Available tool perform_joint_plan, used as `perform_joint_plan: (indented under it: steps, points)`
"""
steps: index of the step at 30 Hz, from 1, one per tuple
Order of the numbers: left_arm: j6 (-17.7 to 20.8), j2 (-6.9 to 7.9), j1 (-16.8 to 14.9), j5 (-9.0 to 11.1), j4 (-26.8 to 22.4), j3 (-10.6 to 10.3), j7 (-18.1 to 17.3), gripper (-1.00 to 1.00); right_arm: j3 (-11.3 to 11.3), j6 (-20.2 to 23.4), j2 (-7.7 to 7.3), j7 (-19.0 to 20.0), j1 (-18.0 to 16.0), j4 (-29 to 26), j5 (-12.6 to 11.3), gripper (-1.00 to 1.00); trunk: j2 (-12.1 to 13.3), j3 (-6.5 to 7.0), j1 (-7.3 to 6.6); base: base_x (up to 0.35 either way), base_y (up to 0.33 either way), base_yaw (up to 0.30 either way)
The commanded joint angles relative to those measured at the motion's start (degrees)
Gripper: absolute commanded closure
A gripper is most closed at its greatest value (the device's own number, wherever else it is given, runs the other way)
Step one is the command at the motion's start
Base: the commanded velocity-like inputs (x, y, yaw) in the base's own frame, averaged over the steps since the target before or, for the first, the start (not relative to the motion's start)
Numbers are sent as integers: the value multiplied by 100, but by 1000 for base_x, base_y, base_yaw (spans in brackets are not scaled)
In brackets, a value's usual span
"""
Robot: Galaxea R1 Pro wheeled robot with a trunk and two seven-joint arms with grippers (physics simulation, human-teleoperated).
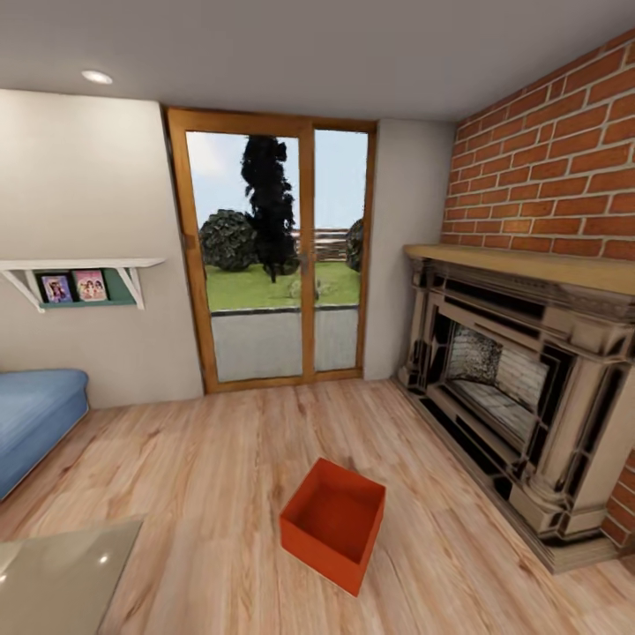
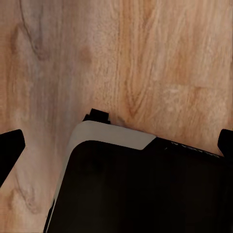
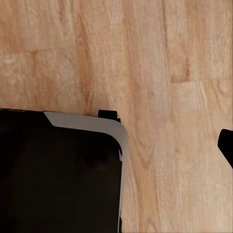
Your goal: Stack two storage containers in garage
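Head view: living room, light wood-plank floor (image 1: pixel 203 476). One storage container (image 1: pixel 333 524) sits on the planks, near centre, left of the brick fireplace (image 1: pixel 520 397); glass door (image 1: pixel 273 256) far.
Left wrist view: left gripper (image 2: pixel 116 145) fingertips spread wide over planks, above the robot's dark base (image 2: pixel 141 189).
Right wrist view: one right gripper fingertip (image 3: pixel 227 145) visible; its state cannot be told.

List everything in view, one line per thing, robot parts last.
storage container: one, orange-red, on the wood floor before the fireplace
wood floor: one, light plank
fireplace: one, carved pale surround, right wall
brick wall: one, red, above the fireplace
glass door: one, orange-wood frame, far wall
shelf: one, white, two pictures, left wall
sofa: one, blue, left edge
glass table: one, pale, lower left
robot base: black, grey-edged, over the floor
left hand: black fingertips wide apart
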Motion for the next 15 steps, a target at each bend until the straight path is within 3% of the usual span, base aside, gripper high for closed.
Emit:
perform_joint_plan:
  steps: [1,15]
  points:
    - [-3,0,-3,45,-2,-49,13,-100,48,-28,1,8,-7,18,-43,-100,-6,-9,4,241,201,-15]
    - [-3,0,-3,45,-2,-50,13,-100,41,-42,-19,9,-7,18,-42,-100,-6,-9,4,225,186,-2]
